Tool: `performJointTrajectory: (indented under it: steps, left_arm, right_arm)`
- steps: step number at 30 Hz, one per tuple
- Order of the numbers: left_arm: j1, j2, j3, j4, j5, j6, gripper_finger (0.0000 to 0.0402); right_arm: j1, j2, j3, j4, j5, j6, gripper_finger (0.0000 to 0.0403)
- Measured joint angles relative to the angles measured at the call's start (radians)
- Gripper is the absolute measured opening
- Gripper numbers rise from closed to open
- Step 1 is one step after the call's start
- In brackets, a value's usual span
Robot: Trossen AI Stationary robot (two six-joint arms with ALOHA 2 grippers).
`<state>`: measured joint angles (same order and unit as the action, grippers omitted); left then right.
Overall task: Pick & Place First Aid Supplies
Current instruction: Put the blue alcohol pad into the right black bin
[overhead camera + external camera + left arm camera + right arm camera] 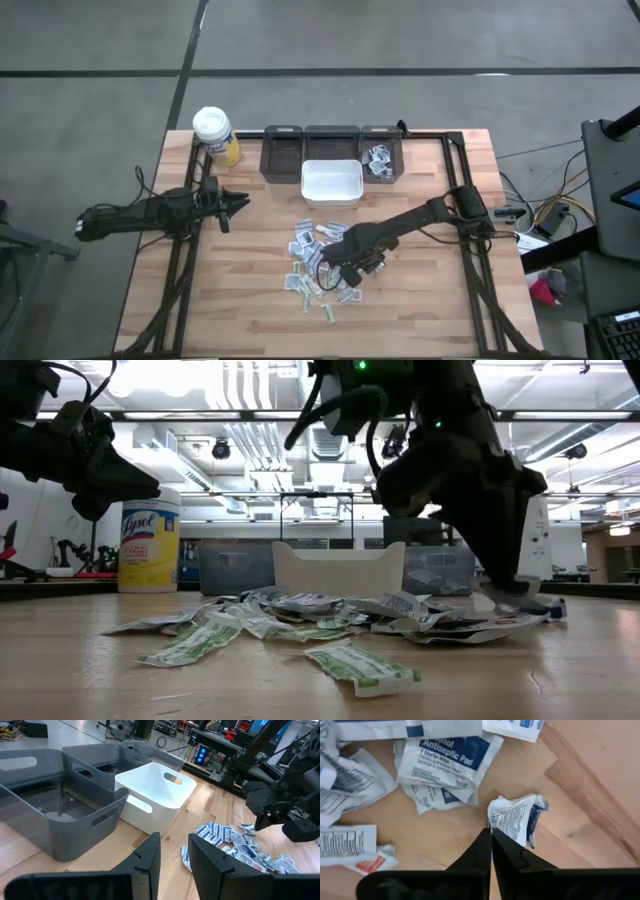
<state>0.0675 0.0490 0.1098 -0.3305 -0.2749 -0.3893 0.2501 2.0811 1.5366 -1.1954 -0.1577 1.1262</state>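
Two arms over wooden worktop (420,310). Left hand (240,202) hovers at left, fingers parted, empty. Packets (315,265) heaped at centre, near side of white bin (331,182). Right hand (330,276) down at heap's right edge, clenched on crumpled packet (512,817). Room behind: ceiling strip lights.

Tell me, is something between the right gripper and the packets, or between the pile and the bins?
Nothing visible. The right gripper is shut at a crumpled packet on the pile's edge. Between the pile and the white bin lies only bare table.
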Motion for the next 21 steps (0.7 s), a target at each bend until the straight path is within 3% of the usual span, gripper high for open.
performJointTrajectory:
  steps: [11,18,21]
  left_arm:
    - [0.000,0.000,0.000,0.000,0.000,0.000,0.0094]
    - [0.000,0.000,0.000,0.000,0.000,0.000,0.0094]
    - [0.000,0.000,0.000,0.000,0.000,0.000,0.0094]
  right_arm:
    - [0.000,0.000,0.095,-0.167,0.019,-0.012,0.0008]
    - [-0.017,0.000,0.220,-0.369,0.247,-0.004,0.0008]
    - [-0.048,-0.010,0.250,-0.369,0.338,-0.028,0.0008]
